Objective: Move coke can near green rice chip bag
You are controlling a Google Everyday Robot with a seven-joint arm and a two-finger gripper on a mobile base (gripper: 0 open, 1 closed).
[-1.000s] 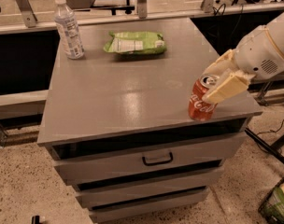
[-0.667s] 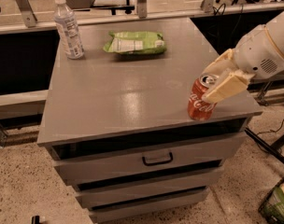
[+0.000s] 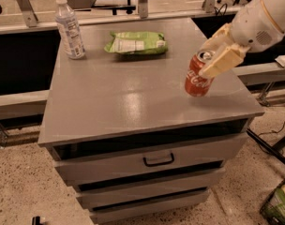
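The coke can is red with white script and a silver top. It is tilted, at the right side of the grey cabinet top. My gripper comes in from the upper right and is shut on the can's upper part, with one cream finger across its right side. The green rice chip bag lies flat at the back middle of the top, well to the left of and behind the can.
A clear plastic water bottle stands at the back left corner. The cabinet has drawers below, one with a black handle. Metal railings run behind. Cables and a green object are on the floor at the right.
The gripper and the coke can have moved up and slightly left in the picture, away from the front right edge. The bag and bottle have not moved.
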